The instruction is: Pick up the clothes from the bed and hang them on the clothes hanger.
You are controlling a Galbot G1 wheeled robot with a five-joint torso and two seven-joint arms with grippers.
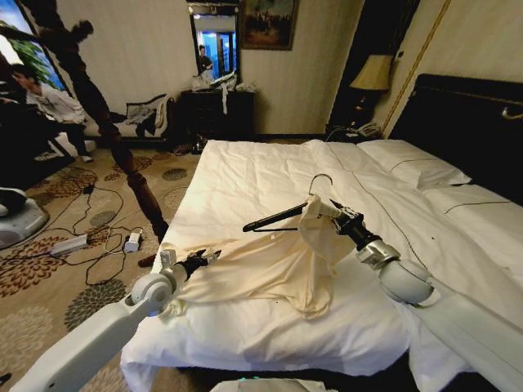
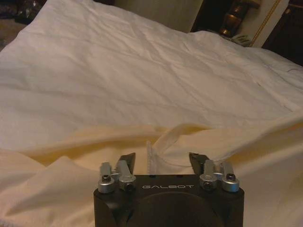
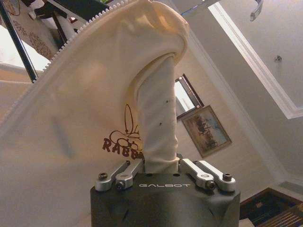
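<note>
Right hand clamps the clothes over the clothes hanger; left hand, released, hovers at nine o'clock. Fabric: light, limp; grip the collar edge.

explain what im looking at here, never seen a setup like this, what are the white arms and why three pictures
The white arms belong to a wheeled two-armed robot standing at the side of a bed. The wide picture comes from a camera on its head, looking down. The other two come from cameras on its wrists, each looking past that arm's own gripper.

On the white duvet lies a cream garment. Part of it is already draped over a black clothes hanger with a wire hook.

The right gripper is shut on the hanger through the cloth and holds it up above the bed; its wrist view shows the covered hanger arm pinched between its fingers. The left gripper is open, low over the garment's edge at the bed's left side, holding nothing.
</note>
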